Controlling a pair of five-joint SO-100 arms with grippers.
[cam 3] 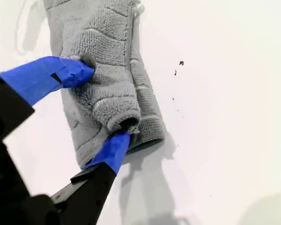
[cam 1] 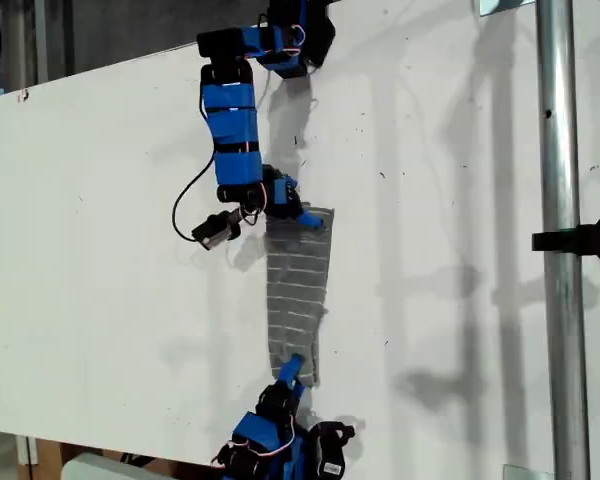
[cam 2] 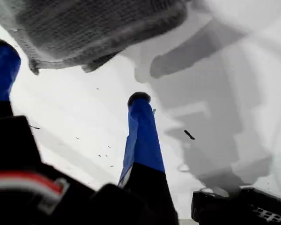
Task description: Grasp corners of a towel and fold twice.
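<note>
Towel (cam 1: 298,300) handling now calls for a clean pinch through every layer at the end my second pincer (cam 3: 107,103) works on: its blue jaws sit on a bunched, rolled corner (cam 3: 122,117) but are still parted, so squeeze fully before lifting, and lift both ends evenly. My first pincer (cam 2: 70,75) stands open, holding nothing, its fingers bracketing bare white tabletop (cam 2: 84,126) with the towel's edge just beyond the tips. In the exterior view the cloth lies as a narrow folded strip running twelve to six between the two arms.
</note>
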